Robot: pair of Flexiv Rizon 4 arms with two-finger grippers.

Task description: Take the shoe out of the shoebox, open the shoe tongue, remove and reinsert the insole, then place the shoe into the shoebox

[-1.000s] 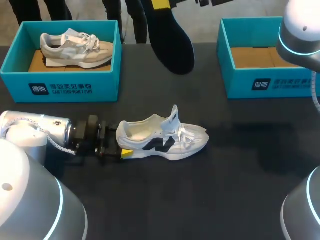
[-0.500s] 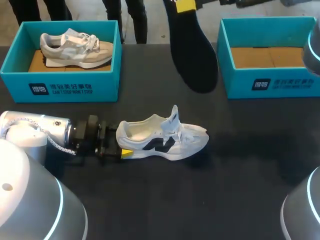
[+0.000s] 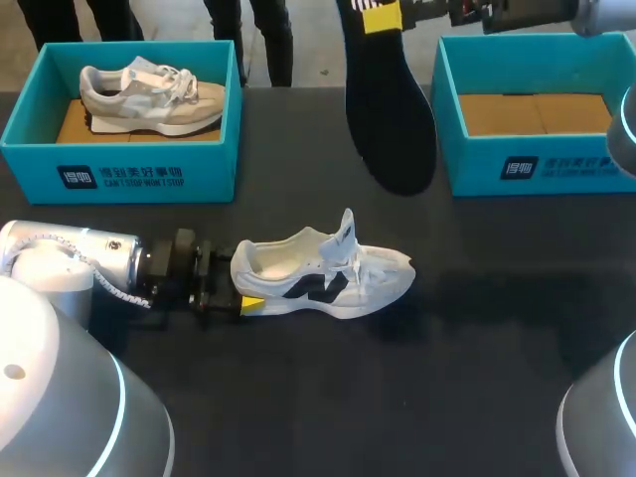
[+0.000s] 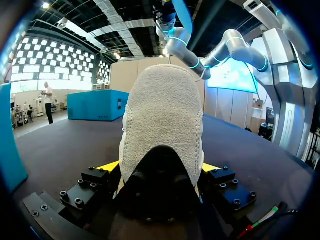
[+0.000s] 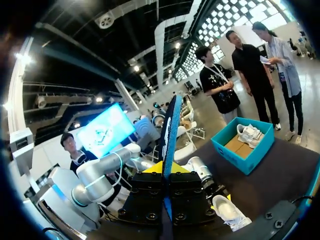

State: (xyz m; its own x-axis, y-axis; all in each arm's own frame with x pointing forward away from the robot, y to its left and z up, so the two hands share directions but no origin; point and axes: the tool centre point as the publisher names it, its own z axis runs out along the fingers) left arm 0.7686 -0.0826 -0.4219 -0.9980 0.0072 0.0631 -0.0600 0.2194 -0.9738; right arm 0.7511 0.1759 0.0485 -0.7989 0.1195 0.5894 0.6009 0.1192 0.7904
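The white shoe lies on its sole in the middle of the dark, matte worktop, with its toe toward the right side. Its upper is of pale mesh with a dark curved mark on the side. The tongue stands upright, and the opening of the shoe is wide and hollow. The left tool is at the heel. In the left wrist view the rounded, fuzzy heel sits between the two yellow tips, which press on it from both sides, so this tool is clamped on the white shoe.

The insole is out of the shoe. It is a flat, dark, long piece with a wide rounded end, and its thin edge looks blue in the right wrist view. The right tool holds it in the air by the narrow end, with the fingers closed on its two flat faces. The wide end hangs down, between the two boxes in the head view.

The right shoebox is teal cardboard with a brown floor and stands at the far right. The left shoebox, of the same kind, stands at the far left and contains a grey shoe that sits on its sole.
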